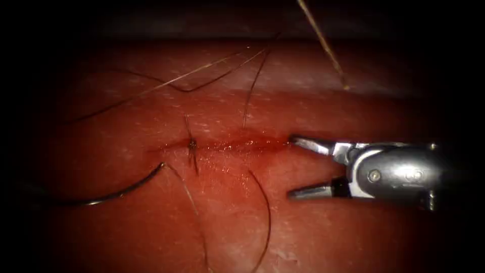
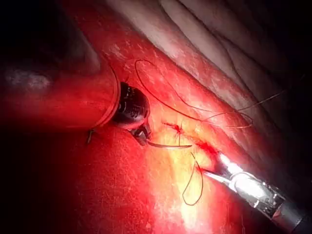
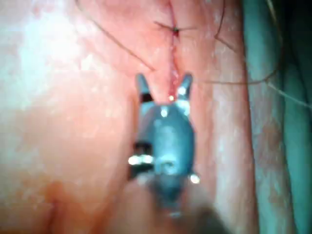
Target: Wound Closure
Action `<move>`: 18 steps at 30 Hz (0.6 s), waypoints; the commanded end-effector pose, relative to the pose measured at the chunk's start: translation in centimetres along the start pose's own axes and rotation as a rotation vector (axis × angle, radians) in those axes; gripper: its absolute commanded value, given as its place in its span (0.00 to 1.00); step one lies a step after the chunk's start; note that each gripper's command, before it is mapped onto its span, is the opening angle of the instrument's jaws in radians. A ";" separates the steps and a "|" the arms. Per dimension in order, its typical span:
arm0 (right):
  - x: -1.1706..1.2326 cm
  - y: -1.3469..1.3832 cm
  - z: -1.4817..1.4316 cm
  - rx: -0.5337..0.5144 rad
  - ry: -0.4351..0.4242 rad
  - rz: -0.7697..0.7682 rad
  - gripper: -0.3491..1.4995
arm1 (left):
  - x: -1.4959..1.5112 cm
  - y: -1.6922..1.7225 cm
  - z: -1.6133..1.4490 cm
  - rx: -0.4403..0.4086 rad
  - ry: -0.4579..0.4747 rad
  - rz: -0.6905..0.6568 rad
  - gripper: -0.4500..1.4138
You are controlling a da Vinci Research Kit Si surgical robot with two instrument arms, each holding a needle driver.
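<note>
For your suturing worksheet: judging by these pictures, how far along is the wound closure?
Done: one knotted stitch crosses the cut, its cut ends lying loose.
In hand: the left tool grips the needle at one end of its curve; the needle lies on the tissue at the endoscope view's lower left, not in it. The right tool is open, holding nothing, at the cut's right end.
Left: right of the stitch a thread passed through both sides of the cut remains untied.

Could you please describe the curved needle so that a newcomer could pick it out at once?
Start at the cut across the tissue, with its knot. Below and left of the knot lies the needle, a dark arc on the surface. Unlike the thin thread, it is thick, rigid and glinting.
</note>
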 end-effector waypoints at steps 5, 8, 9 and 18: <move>-0.13 -0.32 0.45 0.049 0.007 -0.043 0.85 | -0.02 -0.06 0.08 0.000 0.000 0.000 0.05; -0.08 -0.38 0.53 0.084 0.022 -0.039 0.61 | -0.02 -0.06 0.08 0.001 0.000 0.000 0.05; -0.07 -0.40 0.53 0.104 0.016 -0.040 0.07 | -0.02 -0.06 0.09 0.002 0.000 0.000 0.05; -0.13 -0.27 0.27 0.067 -0.070 0.109 0.00 | -0.02 -0.07 0.12 0.006 0.000 -0.001 0.05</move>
